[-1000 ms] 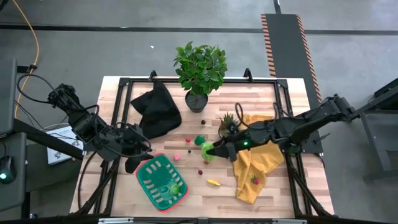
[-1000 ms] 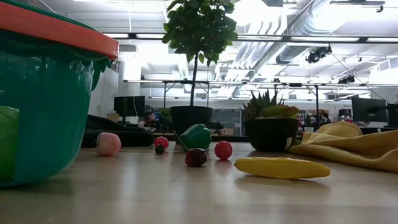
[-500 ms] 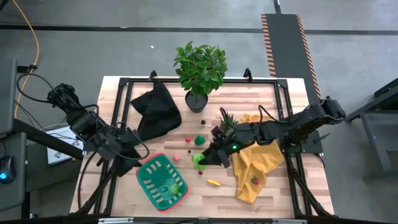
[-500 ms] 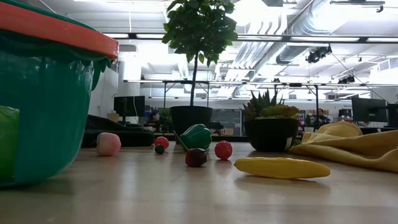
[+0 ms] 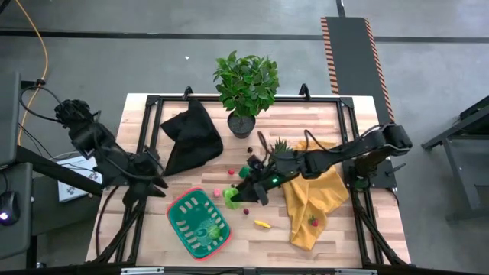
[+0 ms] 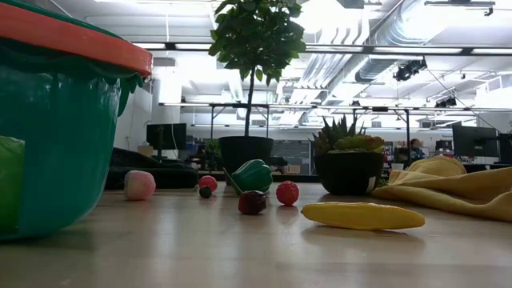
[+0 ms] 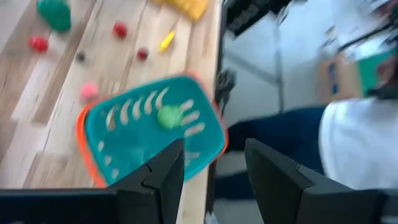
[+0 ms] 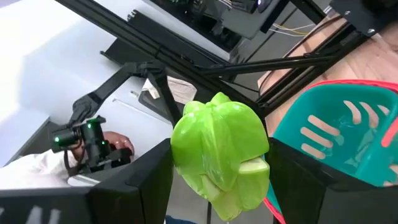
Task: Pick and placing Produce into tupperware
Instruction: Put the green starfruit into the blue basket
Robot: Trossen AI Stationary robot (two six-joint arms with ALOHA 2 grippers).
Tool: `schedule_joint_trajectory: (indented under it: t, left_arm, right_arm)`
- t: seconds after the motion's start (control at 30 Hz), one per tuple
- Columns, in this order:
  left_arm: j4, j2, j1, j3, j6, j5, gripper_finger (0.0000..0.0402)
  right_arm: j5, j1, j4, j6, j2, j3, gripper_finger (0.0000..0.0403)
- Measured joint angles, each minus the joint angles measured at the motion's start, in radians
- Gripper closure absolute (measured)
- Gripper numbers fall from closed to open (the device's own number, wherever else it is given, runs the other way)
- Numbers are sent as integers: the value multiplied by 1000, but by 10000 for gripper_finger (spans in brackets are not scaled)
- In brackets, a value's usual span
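A pale green toy vegetable [image 8: 219,149] is pinched between the fingers of the right gripper [image 5: 238,195], which is held above the wooden desk [image 5: 321,237] just beside the upper right corner of the tupperware [image 5: 199,224]. In the right wrist view the lumpy green piece is seen clamped on both sides by the dark fingers, with the red-rimmed green container [image 8: 348,134] close behind it. The tupperware lies near the front edge of the desk, left of centre, and one light green piece of produce [image 5: 212,230] is already seen inside it, on the pale markings.

The left gripper [image 5: 157,183] is held at the left edge of the desk, just beside the tupperware's upper left corner; in the left wrist view its fingers [image 7: 166,171] are seen spread apart with nothing between them.

The rest of the produce is scattered on the bare wood: a yellow banana-like piece [image 5: 262,224], a dark red berry [image 5: 246,211], a pink ball [image 5: 217,192], a small red piece [image 5: 232,171] and a dark green pepper [image 5: 245,172]. A further red piece [image 5: 312,221] is seen lying on the yellow cloth [image 5: 315,200] at the right. A black cloth [image 5: 191,136], a leafy potted plant [image 5: 246,85] and a small spiky plant [image 5: 280,146] stand toward the back of the desk. No readable writing or brand marks are visible on any of these things.
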Motion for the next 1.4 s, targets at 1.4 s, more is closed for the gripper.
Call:
schedule_joint_trajectory:
  t: [1.4]
  left_arm:
    - [1049, -233, 0, -631, 259, -342, 245]
  right_arm:
    - [203, -59, 53, -108, 234, 339, 189]
